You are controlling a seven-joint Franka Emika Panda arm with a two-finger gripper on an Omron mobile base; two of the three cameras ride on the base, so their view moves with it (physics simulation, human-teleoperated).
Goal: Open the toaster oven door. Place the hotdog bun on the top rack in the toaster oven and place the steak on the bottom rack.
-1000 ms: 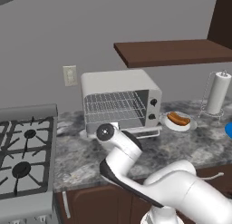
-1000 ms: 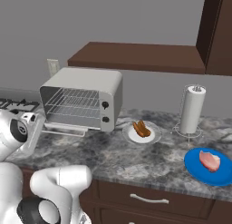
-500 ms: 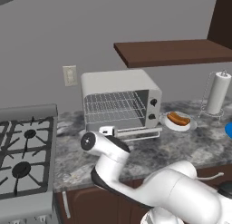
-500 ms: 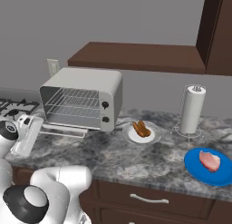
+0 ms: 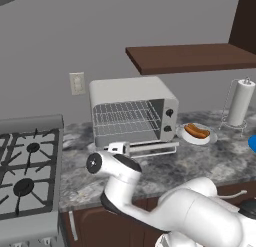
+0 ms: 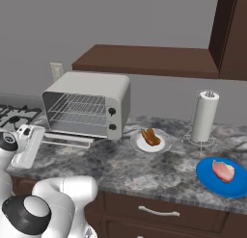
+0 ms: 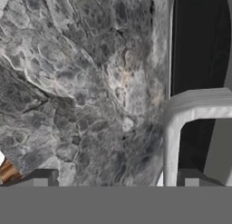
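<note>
Gripper [image 7: 115,177] jaws stood fully apart with nothing between them; in the hand view its two dark tips sat at the bottom edge, left and right, over speckled grey counter [image 7: 81,82]. In the left base view the hand [image 5: 116,149] showed at centre frame, just in front of the lowered door [image 5: 150,149]; in the right base view it lay at the left edge [image 6: 28,144], tilted, beside the door's left end [image 6: 67,139].

Door was down flat, pale frame and dark glass also visible at the right of the hand view [image 7: 199,73]. Oven [image 5: 132,113] stood at centre of the left base view, cavity exposed. Two wire racks were visible inside, top rack [image 5: 125,112] above bottom rack [image 5: 126,127]; both bare.

Bun [image 5: 196,131] lay on a white dish [image 5: 212,138], right of the oven in the left base view; at centre of the right base view [image 6: 151,136]. Steak [image 6: 223,170] rested on a blue plate [image 6: 210,179] at lower right of the right base view, well apart from the oven.

Paper towel roll [image 6: 204,116] stood upright behind the plate. Stove [image 5: 27,171] occupied the left side of the left base view.
</note>
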